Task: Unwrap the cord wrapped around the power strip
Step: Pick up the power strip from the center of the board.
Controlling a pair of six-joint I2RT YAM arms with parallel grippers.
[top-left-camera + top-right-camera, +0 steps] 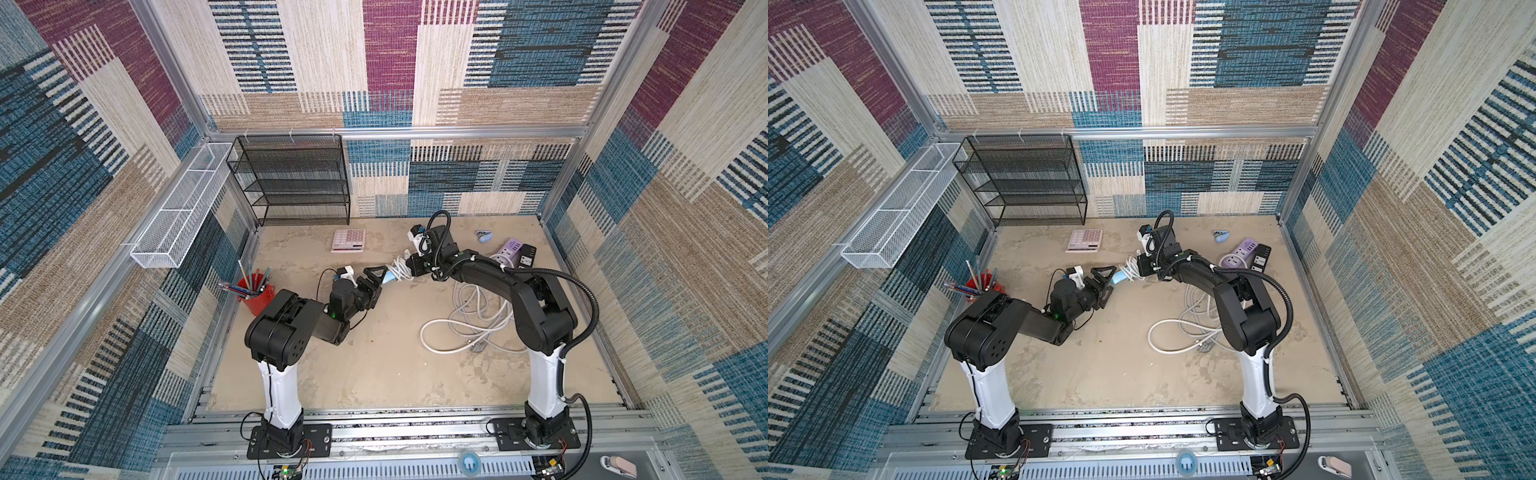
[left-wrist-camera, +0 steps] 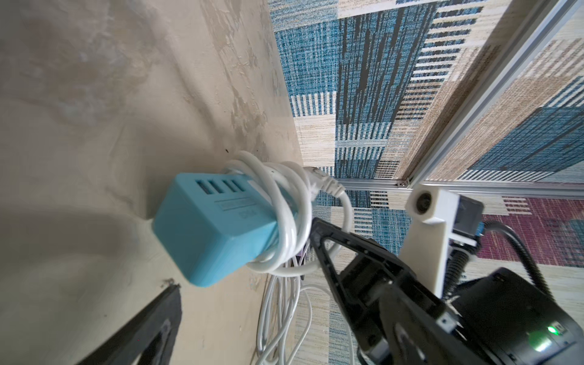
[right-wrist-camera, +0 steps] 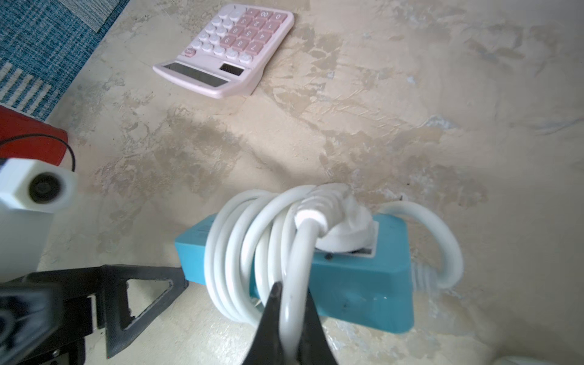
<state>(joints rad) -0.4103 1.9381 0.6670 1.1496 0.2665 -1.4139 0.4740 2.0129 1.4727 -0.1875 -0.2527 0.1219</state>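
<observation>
A light-blue power strip [image 1: 387,278] [image 1: 1118,277] [image 2: 208,234] [image 3: 357,284] sits near the table's middle. A white cord [image 1: 400,268] [image 2: 284,202] [image 3: 240,252] is coiled several times around it. The cord's white plug [image 3: 335,221] rests on top of the strip. My right gripper [image 1: 409,270] [image 1: 1139,266] [image 3: 292,294] is shut on one strand of that cord. Its black fingers [image 2: 319,230] reach the coil from the right side. My left gripper [image 1: 379,282] [image 1: 1109,282] [image 2: 278,294] stands open at the strip's bare blue end, holding nothing. One of its fingers [image 3: 142,284] lies beside the strip.
A pink calculator [image 1: 348,240] [image 3: 227,47] lies behind the strip. Loose white cables [image 1: 465,320] sprawl under my right arm, with a purple power strip [image 1: 509,249] beyond them. A red pen cup [image 1: 257,297] stands left. A black mesh shelf [image 1: 291,178] lines the back wall.
</observation>
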